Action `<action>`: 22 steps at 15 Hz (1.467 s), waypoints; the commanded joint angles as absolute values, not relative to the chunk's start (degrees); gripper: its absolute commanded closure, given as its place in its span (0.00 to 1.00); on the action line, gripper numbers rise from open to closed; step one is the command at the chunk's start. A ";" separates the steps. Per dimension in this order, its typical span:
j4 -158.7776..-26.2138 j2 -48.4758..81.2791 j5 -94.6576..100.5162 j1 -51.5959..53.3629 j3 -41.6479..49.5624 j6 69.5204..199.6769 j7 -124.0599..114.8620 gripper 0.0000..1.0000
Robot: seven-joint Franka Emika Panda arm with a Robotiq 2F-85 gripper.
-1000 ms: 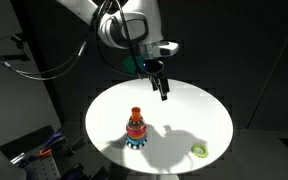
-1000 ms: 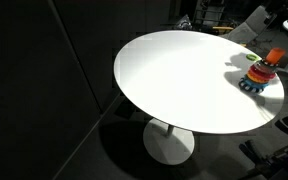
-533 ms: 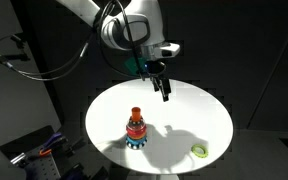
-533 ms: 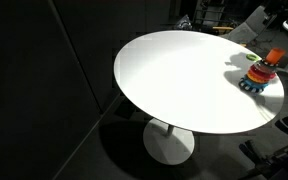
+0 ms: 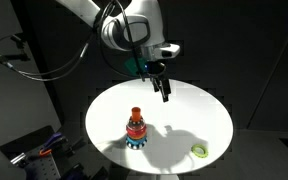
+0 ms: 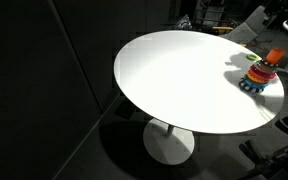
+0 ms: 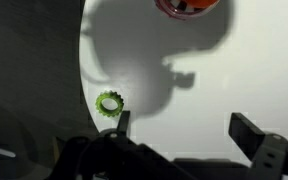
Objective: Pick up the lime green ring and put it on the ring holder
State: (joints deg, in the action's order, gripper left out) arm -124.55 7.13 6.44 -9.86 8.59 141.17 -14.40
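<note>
Your gripper [image 5: 164, 92] hangs above the white table [image 5: 199, 110], jaws spread wide and holding nothing (the wrist view confirms both fingers clear). The lime green ring [image 5: 199, 151] lies flat near the table's edge, well apart from the ring holder [image 5: 135, 129].

White arm [image 5: 124, 28], rounded glossy shells, grey joint cap; teal patch at wrist; black gripper [image 5: 165, 95], two slim fingers; dark cable [image 5: 46, 75] alongside
</note>
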 commanded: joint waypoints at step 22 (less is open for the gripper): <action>-101.83 34.68 0.48 -12.42 14.84 143.34 -15.26 0.00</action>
State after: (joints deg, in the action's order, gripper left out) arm -105.52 30.98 0.91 -11.92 14.30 142.66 -14.59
